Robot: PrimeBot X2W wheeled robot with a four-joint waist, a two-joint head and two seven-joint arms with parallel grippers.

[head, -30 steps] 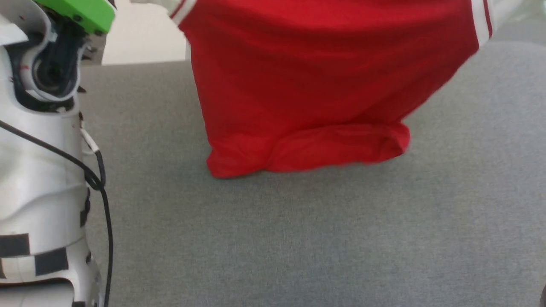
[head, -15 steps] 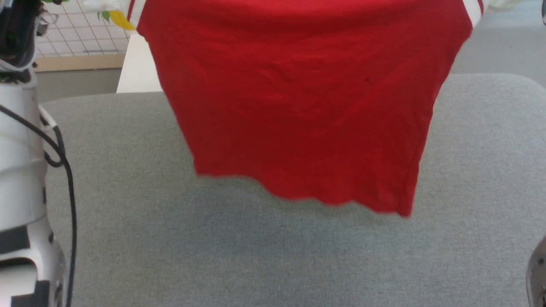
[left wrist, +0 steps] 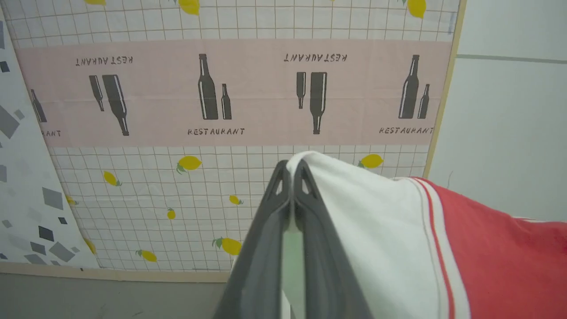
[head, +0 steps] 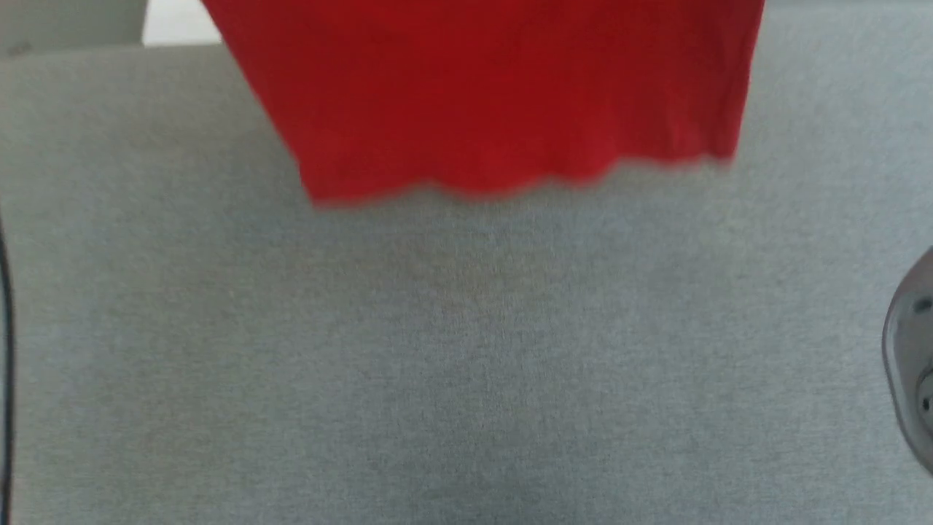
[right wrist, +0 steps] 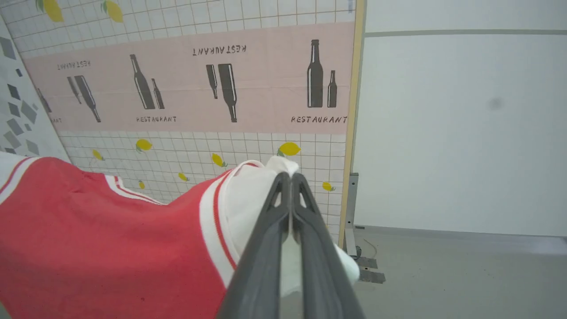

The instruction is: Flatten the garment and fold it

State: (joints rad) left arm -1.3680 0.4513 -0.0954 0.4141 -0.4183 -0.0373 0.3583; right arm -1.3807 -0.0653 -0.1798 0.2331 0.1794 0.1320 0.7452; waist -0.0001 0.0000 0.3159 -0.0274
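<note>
**Garment Held Up by Both Sleeves**

Left gripper: the fingers are pressed together on a white sleeve of the garment. The cloth wraps over the fingertips and falls away to one side.

Right gripper: the fingers are pressed together on the other sleeve, with cloth bunched at the tips.

Red-and-white striped trim separates each sleeve from the red body. The body spans the gap between the two grippers.

In the head view, the red body hangs as a broad panel over the far part of the grey tabletop. The panel crosses the far edge of the tabletop. The hem is blurred and slightly wavy, so contact with the tabletop cannot be determined.

The near part of the tabletop is bare grey fabric. A black cable runs along its left edge.

A wall panel printed with lemons and bottles stands behind both grippers.
</note>
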